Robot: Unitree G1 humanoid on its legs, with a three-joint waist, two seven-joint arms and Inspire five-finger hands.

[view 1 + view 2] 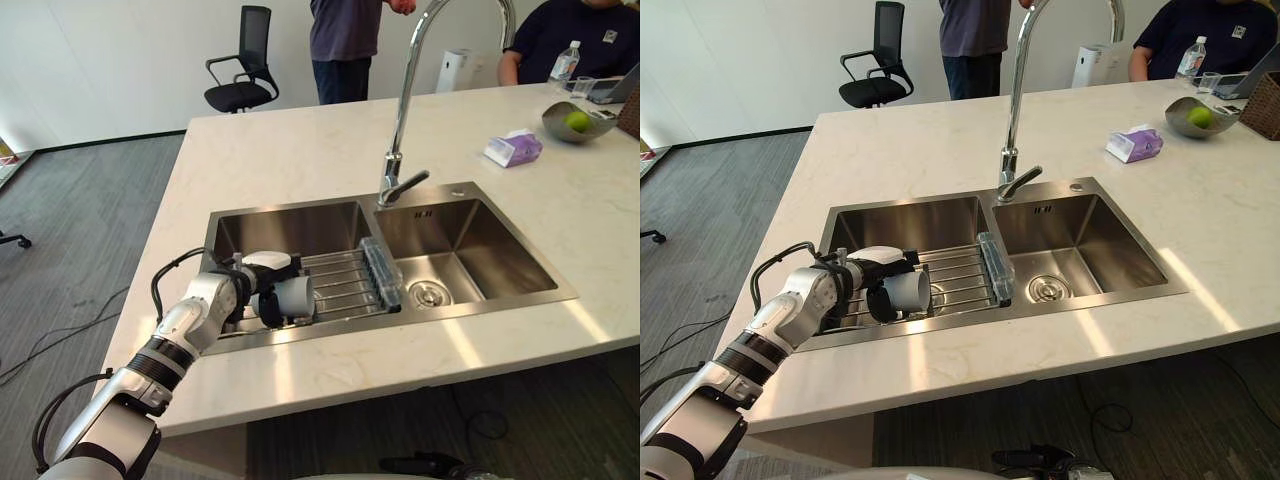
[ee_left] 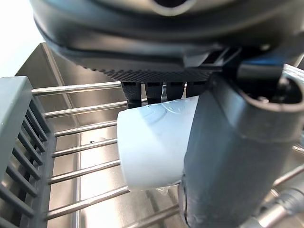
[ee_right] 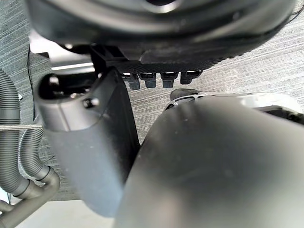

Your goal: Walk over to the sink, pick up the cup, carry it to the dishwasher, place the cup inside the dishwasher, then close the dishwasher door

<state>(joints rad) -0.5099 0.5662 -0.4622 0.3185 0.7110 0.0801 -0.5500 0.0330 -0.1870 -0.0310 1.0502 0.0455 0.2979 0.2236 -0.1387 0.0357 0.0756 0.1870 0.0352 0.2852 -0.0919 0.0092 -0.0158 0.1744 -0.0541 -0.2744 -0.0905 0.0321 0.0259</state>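
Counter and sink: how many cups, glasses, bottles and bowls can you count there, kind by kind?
Cups: 1, the white cup, between the left hand's closing fingers on the sink's wire rack
Glasses: 1, the clear glass
Bottles: 1, the water bottle
Bowls: 1, the metal bowl
Total: 4

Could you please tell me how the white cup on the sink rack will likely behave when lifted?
The smooth white cup lies on its side on the metal wire rack, so it would probably roll if nudged. Its glossy wall looks slippery; the left hand, thumb across it, may need a firm hold. It looks rigid and probably light.
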